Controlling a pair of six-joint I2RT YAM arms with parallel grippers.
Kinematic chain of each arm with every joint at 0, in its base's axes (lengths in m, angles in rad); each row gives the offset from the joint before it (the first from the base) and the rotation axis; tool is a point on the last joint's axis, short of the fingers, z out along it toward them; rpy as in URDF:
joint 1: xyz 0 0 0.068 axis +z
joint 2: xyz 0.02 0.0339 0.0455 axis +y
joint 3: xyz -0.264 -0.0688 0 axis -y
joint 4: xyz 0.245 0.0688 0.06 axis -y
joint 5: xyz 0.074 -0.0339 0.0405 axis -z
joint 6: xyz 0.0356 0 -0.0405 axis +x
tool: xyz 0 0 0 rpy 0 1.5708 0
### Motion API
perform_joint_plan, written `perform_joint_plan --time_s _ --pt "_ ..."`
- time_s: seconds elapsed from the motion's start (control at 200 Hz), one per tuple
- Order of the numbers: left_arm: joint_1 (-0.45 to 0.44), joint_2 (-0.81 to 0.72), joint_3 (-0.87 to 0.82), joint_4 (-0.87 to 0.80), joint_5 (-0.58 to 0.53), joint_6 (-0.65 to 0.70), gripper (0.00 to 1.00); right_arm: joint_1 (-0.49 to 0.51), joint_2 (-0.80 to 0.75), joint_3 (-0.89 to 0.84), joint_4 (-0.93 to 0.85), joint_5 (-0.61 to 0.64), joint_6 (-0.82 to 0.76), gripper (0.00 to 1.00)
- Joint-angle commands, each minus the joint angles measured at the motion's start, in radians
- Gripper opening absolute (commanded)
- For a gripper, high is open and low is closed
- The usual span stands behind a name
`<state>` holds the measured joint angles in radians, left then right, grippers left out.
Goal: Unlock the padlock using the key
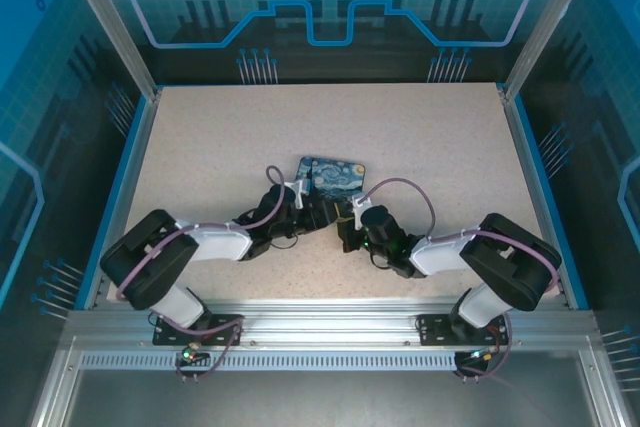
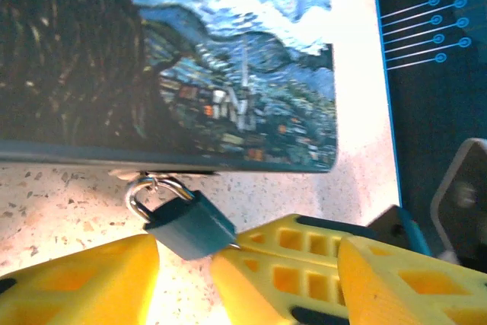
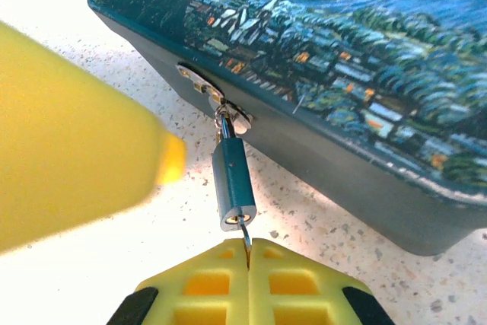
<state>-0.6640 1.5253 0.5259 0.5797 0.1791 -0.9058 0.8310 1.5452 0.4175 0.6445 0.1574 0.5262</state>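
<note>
overhead, speckled beige table (image 1: 420, 137), blue-lit enclosure (image 1: 320, 7); right gripper (image 3: 247, 253) clenched on key (image 3: 245, 231) in padlock (image 3: 231, 180), left gripper (image 1: 308, 211) splayed

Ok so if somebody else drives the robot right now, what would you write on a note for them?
Left gripper: open, beside the padlock, not holding it.
Right gripper: shut on the key, its tip at the keyhole.
The padlock hangs on the hasp of the starry tin.
Done: key picked up and lined up with the keyhole.
To do: push the key in, turn it, pull the shackle free; it looks closed.
</note>
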Motion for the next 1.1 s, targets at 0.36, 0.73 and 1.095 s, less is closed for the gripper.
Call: perform_joint_plan --time_s 0.36,0.73,1.095 --pt "0.037 -0.219 -0.175 0.019 -0.116 -0.095 0.65 0.02 -0.018 0.065 -0.126 -0.068 0.237 0.0" --pt "0.031 -0.18 -0.202 0.121 -0.107 -0.183 0.58 0.021 -0.005 0.117 -0.166 -0.121 0.422 0.0" --pt "0.009 -0.073 -0.205 0.234 -0.131 -0.248 0.52 0.02 -0.004 0.142 -0.189 -0.156 0.539 0.0"
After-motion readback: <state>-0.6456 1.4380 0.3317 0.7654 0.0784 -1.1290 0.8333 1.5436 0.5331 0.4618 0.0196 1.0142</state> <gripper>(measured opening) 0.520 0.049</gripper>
